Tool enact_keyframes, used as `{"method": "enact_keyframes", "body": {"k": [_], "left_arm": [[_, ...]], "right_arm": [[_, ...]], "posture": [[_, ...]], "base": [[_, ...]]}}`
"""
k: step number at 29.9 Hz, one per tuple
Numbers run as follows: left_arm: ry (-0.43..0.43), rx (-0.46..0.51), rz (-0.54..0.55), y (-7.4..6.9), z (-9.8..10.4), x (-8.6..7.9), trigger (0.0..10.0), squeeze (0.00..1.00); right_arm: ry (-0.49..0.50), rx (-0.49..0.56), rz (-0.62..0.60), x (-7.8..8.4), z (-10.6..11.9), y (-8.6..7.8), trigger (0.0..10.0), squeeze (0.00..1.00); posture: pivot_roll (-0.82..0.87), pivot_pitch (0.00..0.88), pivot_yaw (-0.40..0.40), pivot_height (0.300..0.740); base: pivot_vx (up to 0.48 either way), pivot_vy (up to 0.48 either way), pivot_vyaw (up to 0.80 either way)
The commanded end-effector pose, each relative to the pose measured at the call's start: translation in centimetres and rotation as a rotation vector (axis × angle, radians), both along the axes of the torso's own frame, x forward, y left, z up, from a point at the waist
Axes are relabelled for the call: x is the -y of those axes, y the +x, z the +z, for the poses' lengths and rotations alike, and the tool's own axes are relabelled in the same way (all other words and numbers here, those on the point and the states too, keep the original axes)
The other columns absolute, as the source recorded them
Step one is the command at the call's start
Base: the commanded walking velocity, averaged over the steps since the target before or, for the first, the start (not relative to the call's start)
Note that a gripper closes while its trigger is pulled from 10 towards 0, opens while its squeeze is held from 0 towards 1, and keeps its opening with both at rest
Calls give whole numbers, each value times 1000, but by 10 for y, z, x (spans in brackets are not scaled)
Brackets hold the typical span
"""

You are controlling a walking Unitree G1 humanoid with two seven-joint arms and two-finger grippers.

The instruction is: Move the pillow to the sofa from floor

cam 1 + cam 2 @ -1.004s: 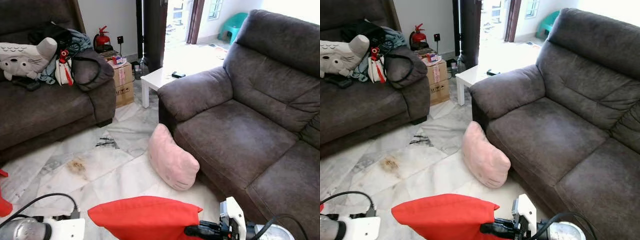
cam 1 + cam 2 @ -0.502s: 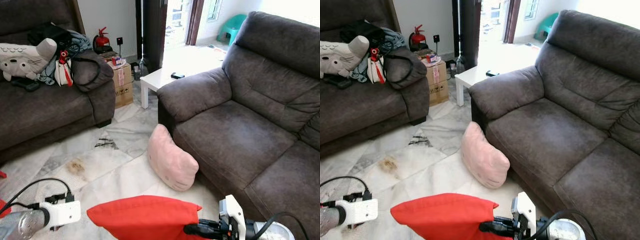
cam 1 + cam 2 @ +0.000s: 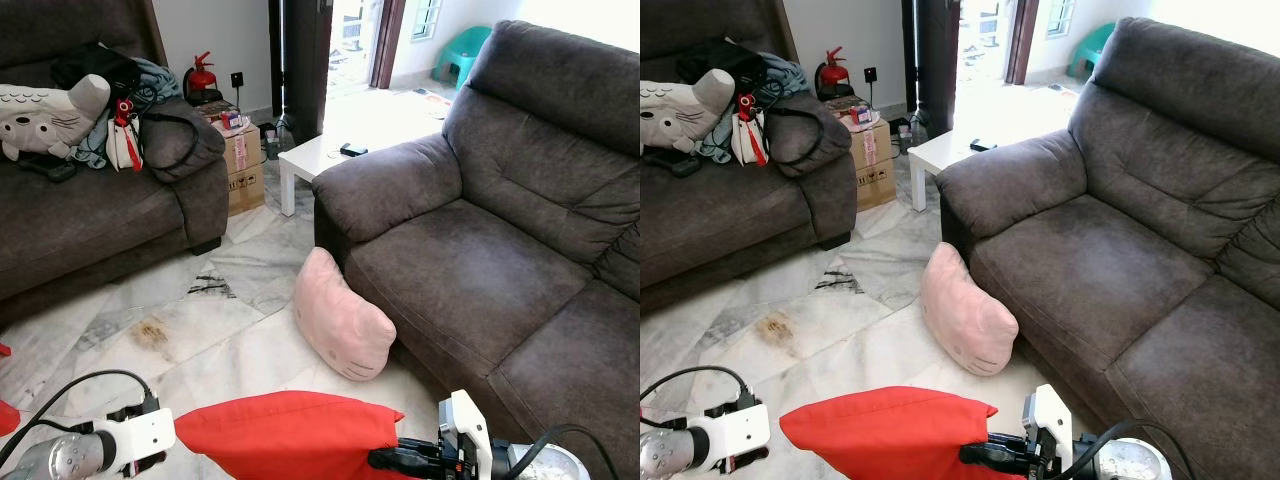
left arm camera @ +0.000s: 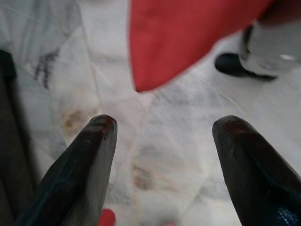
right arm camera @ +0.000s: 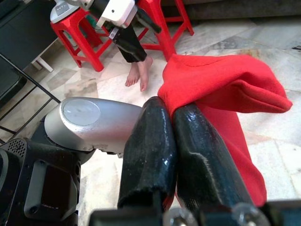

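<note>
Above the floor [image 3: 230,330], just short of the sofa [image 3: 470,280]: red cloth [image 3: 290,435] pinched in shut right claw [image 3: 385,460], left claw [image 4: 160,165] wide open, empty; right holds still while left moves in toward the cloth.

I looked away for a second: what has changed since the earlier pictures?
The left gripper, fingers open, has swung in toward the red cloth. The right gripper stays shut on the red cloth's corner. The pink pillow still lies on the floor against the sofa.
</note>
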State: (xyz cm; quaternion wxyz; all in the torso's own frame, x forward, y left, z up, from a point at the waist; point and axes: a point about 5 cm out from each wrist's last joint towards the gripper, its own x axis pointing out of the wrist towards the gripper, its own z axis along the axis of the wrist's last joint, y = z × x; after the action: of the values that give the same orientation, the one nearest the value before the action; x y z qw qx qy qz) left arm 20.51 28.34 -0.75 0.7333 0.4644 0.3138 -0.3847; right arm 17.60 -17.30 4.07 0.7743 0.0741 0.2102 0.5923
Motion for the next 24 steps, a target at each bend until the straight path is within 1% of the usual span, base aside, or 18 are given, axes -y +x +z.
{"method": "enact_keyframes", "body": {"k": [1, 5, 6, 8, 11, 12, 13, 14, 15, 16, 17, 18, 21, 23, 24], "left_arm": [[50, -31, -34, -2, -1, -7, 10000, 0], [82, -34, -50, -3, -1, -10, 10000, 0], [128, -5, -42, 1, 1, -15, 10000, 0], [155, 29, -24, 7, 3, -17, 10000, 0], [192, 99, -17, 15, 4, -15, 10000, 0], [192, 99, -17, 15, 4, -15, 10000, 0], [159, 128, 35, 19, 5, -12, 10000, 0], [159, 128, 35, 19, 5, -12, 10000, 0], [120, 152, 96, 22, 5, -10, 10000, 0], [58, 181, 189, 27, 5, -7, 10000, 0], [-50, 219, 332, 33, 4, -2, 10000, 0], [-74, 228, 364, 34, 4, 0, 10000, 0], [-116, 254, 398, 37, 3, 6, 10000, 0], [-142, 252, 402, 37, 1, 11, 10000, 0], [-138, 224, 359, 33, -2, 14, 10000, 0]], "right_arm": [[60, 103, 36, -3, 21, 8, 10000, 0], [57, 103, 38, -2, 21, 7, 10000, 0], [55, 101, 40, -1, 22, 7, 10000, 0], [55, 100, 42, -1, 22, 8, 10000, 0], [56, 103, 39, -2, 22, 8, 10000, 0], [56, 103, 39, -2, 22, 8, 10000, 0], [57, 104, 38, -2, 22, 8, 10000, 0], [57, 104, 38, -2, 22, 8, 10000, 0], [58, 105, 38, -3, 22, 8, 10000, 0], [59, 106, 38, -3, 22, 8, 10000, 0], [62, 106, 37, -4, 23, 8, 10000, 0], [62, 106, 37, -4, 23, 8, 10000, 0], [62, 106, 37, -5, 23, 8, 10000, 0], [62, 106, 36, -5, 23, 7, 10000, 0], [62, 107, 35, -5, 23, 7, 10000, 0]], "posture": [[27, 0, -53, 740], [29, 0, -56, 740], [29, 0, -58, 740], [30, 0, -59, 740], [28, 0, -57, 740], [28, 0, -57, 740], [26, 0, -55, 740], [26, 0, -55, 740], [25, 0, -55, 740], [23, 0, -55, 740], [23, 0, -55, 740], [23, 0, -55, 740], [22, 0, -56, 740], [17, 0, -56, 740], [12, 0, -55, 740]], "base": [[0, 0, 0], [0, 0, 0], [0, 0, 0], [0, 0, 0], [0, 0, 0], [0, 0, 0], [0, 0, 0], [0, 0, 0], [0, 0, 0], [0, 0, 0], [0, 0, 0], [0, 0, 0], [0, 0, 0], [0, 0, 0], [0, 0, 0]]}}
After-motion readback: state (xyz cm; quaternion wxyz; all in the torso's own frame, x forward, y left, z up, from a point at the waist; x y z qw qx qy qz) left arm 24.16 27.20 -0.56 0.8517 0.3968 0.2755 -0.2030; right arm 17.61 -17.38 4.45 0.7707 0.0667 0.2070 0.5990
